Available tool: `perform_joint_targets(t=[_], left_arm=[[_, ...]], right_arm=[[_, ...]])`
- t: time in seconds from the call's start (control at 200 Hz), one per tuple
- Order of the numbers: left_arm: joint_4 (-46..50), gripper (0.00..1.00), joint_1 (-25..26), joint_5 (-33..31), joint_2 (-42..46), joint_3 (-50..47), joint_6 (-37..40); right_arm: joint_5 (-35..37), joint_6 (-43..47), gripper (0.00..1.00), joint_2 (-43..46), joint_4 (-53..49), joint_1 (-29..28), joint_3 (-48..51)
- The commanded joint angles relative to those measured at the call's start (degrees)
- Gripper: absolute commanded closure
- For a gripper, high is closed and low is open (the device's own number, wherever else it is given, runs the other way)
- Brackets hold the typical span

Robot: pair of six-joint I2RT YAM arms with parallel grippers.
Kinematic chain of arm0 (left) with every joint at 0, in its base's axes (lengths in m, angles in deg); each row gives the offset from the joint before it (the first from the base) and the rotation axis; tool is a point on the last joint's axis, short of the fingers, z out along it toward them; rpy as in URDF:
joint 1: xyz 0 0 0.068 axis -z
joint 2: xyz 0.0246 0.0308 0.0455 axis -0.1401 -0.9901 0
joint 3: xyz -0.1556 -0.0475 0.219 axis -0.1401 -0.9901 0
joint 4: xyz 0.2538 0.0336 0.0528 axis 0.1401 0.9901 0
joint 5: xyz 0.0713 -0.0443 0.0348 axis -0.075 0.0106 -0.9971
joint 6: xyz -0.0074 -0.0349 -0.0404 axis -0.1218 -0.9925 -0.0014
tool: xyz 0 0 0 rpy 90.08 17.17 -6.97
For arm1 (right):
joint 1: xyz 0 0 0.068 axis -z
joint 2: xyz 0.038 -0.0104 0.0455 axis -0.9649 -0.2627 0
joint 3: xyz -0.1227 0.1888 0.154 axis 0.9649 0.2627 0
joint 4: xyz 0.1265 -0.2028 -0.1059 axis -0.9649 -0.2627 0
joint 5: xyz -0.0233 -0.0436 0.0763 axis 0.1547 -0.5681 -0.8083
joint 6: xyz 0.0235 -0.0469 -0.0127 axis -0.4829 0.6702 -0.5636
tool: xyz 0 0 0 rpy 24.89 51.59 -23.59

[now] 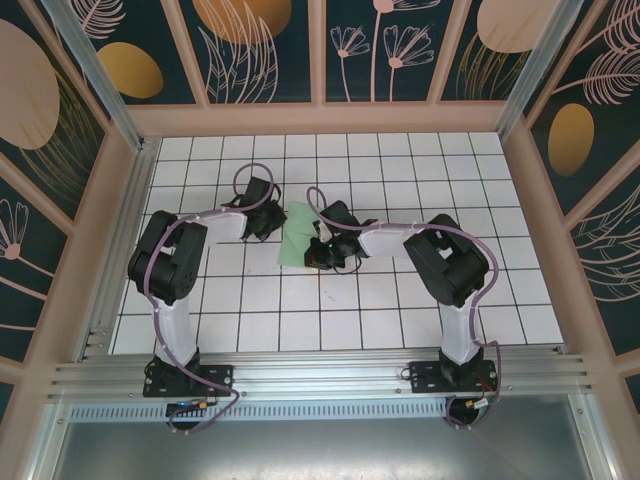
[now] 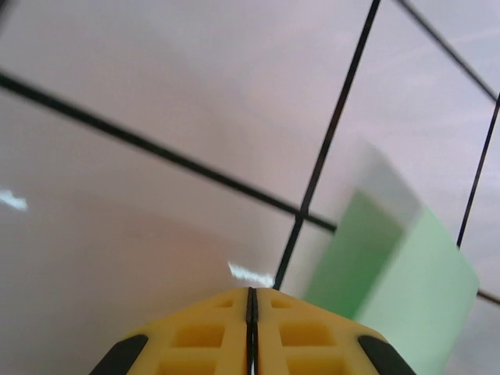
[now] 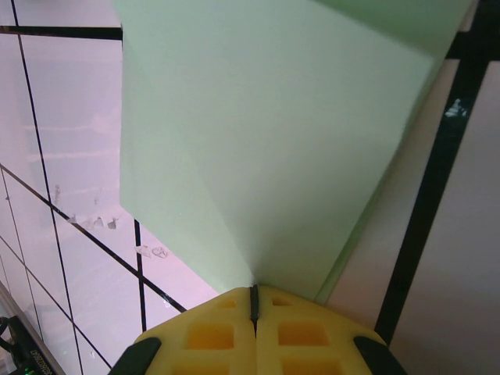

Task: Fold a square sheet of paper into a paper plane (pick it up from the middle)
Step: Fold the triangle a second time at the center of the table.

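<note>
- One sheet and no plane yet: square sheet of paper [image 1: 298, 236] near the middle of the counter [image 1: 400, 160], between the two arms; pale green, partly doubled over, one flap standing up off the tiles (plainest from the left wrist).
- Early in the task, by judgement: a first fold begun or being pressed down; no pointed nose, no wings, no dart outline to be made out.
- Left to do, most likely: nearly all of the folding; squaring and creasing this fold first, then the nose, then the wings.
- Right fingers [image 3: 256, 306] closed tight, pad against pad; pinching a lower corner of the sheet, as far as can be told, with a faint crease running straight into the tips.
- Left fingers [image 2: 256, 312] not quite closed, gripping nothing; low over bare tile, near the sheet's raised edge but apart from it.
- Nothing by way of a box, tray or bin in use; sheet resting on the open counter and in the right-hand pinch alone.
</note>
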Motion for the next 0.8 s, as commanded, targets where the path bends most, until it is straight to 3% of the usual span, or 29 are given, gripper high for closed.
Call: perform_joint_targets(t=[0.0,0.17,0.335,0.545,0.796], left_arm=[[2.2,0.88,-0.1,-0.6,0.1,1.5,3.4],[-5.4,0.84,0.5,8.5,8.9,-5.2,2.8],[-10.0,0.83,2.3,11.9,14.8,-11.5,0.4],[-12.1,0.85,4.4,14.0,12.6,-13.4,-0.8],[-12.2,0.89,5.5,13.5,8.3,-12.8,-1.5]], right_arm=[[5.4,0.3,1.00,-4.9,-13.2,-0.7,4.5],[2.6,1.4,1.00,-2.9,-11.6,-0.6,1.7],[-3.2,1.4,0.95,3.2,-6.4,1.0,-0.6],[-4.3,1.2,0.84,10.0,-2.1,3.7,-2.7],[-1.2,1.6,0.89,9.7,-3.3,4.3,-3.0]])
